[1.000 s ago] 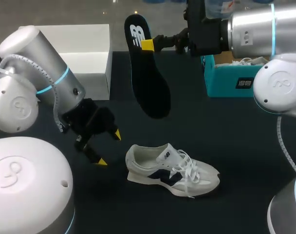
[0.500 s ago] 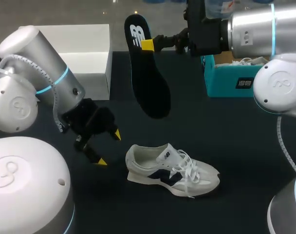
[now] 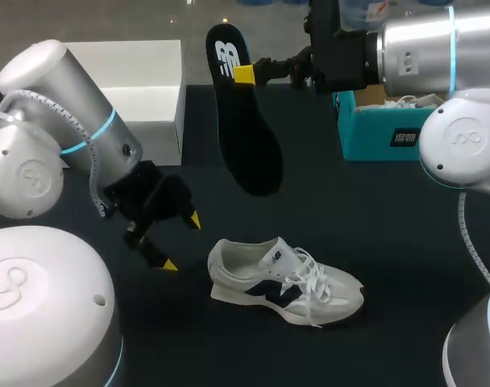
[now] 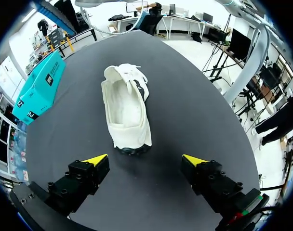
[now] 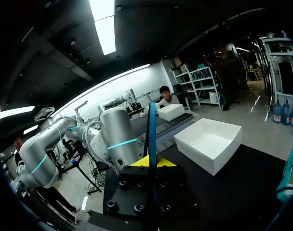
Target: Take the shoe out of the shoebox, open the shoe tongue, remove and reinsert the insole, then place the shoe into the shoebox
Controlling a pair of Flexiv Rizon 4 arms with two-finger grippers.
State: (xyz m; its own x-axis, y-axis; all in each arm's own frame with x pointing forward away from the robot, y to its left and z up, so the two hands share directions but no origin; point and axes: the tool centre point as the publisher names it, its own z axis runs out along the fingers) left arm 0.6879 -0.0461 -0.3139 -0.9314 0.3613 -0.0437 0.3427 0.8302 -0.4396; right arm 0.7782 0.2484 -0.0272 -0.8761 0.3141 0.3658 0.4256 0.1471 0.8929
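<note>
A white sneaker (image 3: 284, 282) with a dark side mark and loose laces lies on its sole on the black table, toe to the right. My left gripper (image 3: 180, 242) hovers open just left of its heel; in the left wrist view the shoe (image 4: 126, 111) lies ahead of that gripper (image 4: 145, 160), heel nearest, its inside showing. High over the table's back, my right gripper (image 3: 243, 74) is shut on the black insole (image 3: 245, 129), which hangs down from the pinch. In the right wrist view the insole (image 5: 151, 130) stands edge-on between the yellow tips of the right gripper (image 5: 151, 161).
A white open box (image 3: 136, 93) stands at the back left, seen again as a white open box (image 5: 209, 143) in the right wrist view. A teal shoebox (image 3: 382, 125) sits at the back right, partly behind my right arm; this teal shoebox (image 4: 38, 89) shows beside the shoe too.
</note>
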